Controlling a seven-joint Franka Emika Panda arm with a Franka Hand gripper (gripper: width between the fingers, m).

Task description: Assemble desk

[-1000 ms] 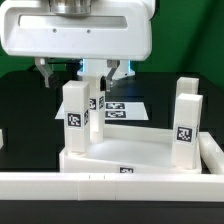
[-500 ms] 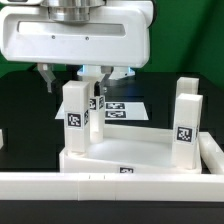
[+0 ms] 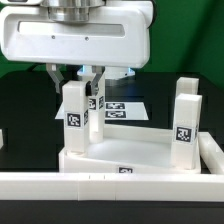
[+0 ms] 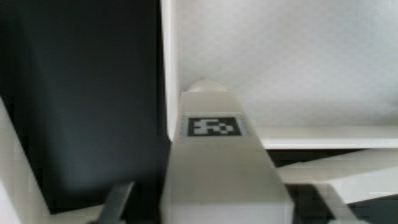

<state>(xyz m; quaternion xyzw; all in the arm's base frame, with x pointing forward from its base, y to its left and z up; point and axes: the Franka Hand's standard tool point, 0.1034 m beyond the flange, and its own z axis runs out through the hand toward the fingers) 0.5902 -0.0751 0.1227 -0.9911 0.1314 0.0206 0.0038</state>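
While tool [image 3: 74,78] grips, four legs [image 3: 76,117], one top [image 3: 125,157]

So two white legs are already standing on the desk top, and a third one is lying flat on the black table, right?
Not quite. The third leg isn't lying flat: the exterior view shows it upright on the desk top, behind the near leg. The other leg stands to the exterior view's right.

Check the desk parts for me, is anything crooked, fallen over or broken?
Nothing stands out. The legs stand upright in the desk top, and the gripper grips the top of the leg on the exterior view's left.
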